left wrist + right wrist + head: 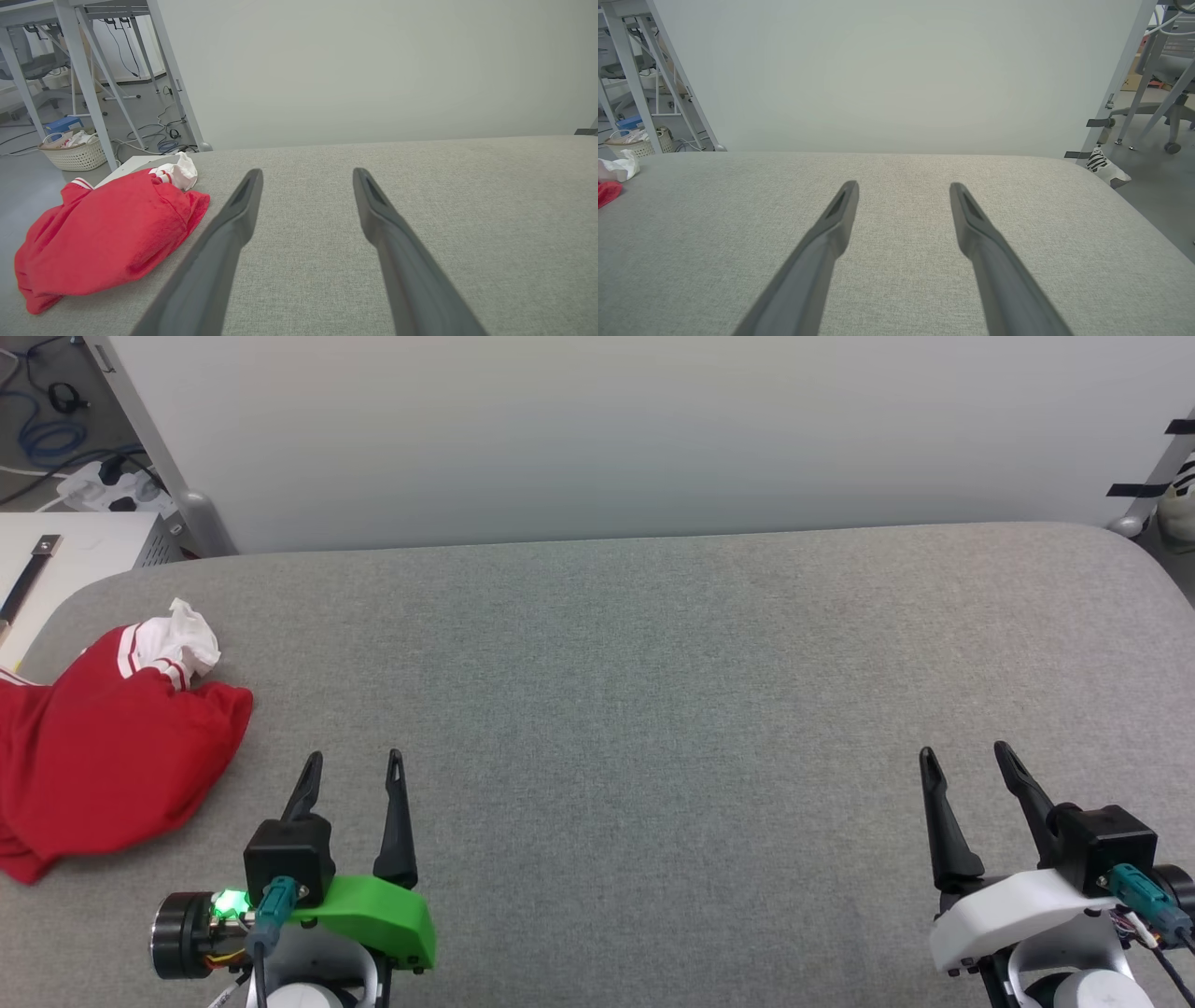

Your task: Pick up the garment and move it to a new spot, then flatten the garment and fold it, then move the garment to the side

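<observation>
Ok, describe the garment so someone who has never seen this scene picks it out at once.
Start from the wide grey fabric-covered table and go to its left end, beyond the left gripper. There lies the garment, a crumpled heap. It is the one bright red thing on the grey surface, with a bunched white sleeve and red-white striped trim at its far side.

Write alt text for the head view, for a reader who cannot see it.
A crumpled red garment with a white striped-trim sleeve lies at the far left of a grey fabric-covered table. The left tool and the right tool, both open and empty, show at the lower left and lower right, apart from the garment.
</observation>
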`<state>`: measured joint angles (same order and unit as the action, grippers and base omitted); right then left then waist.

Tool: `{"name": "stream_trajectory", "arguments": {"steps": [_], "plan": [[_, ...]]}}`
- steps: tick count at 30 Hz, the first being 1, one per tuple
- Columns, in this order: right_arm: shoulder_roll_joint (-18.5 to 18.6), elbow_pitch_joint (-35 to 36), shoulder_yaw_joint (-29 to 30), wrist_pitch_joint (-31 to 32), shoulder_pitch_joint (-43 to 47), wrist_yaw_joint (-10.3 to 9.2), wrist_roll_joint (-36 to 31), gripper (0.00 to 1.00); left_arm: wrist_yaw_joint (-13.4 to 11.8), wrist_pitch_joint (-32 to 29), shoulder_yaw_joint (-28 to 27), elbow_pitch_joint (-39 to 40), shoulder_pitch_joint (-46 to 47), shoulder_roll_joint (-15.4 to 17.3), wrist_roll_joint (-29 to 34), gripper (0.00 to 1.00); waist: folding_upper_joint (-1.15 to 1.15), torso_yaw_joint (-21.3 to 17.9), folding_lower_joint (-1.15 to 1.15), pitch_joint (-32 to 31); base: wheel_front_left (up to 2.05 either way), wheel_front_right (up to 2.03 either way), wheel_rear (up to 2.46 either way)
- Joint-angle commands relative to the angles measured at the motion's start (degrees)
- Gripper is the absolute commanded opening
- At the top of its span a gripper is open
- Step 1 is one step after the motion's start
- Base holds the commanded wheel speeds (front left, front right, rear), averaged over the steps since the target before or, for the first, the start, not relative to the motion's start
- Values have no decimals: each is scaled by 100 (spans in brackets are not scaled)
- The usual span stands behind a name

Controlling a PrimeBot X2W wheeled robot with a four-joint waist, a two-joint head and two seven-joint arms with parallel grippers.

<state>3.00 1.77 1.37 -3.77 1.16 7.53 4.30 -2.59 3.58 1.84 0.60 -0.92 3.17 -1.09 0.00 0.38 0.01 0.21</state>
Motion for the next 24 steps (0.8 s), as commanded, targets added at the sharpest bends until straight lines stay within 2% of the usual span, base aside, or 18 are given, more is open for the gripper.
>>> {"name": "stream_trajectory", "arguments": {"steps": [1,24], "plan": [[-4,48,4,-61,69,-1,52,100,-58,68,25,24,6,-8,-41,100,0,4,-1,1,0,0,0],[-6,201,-27,-355,180,-2,263,100,-274,365,100,34,-20,-14,-116,100,0,61,-1,24,0,0,0]]}}
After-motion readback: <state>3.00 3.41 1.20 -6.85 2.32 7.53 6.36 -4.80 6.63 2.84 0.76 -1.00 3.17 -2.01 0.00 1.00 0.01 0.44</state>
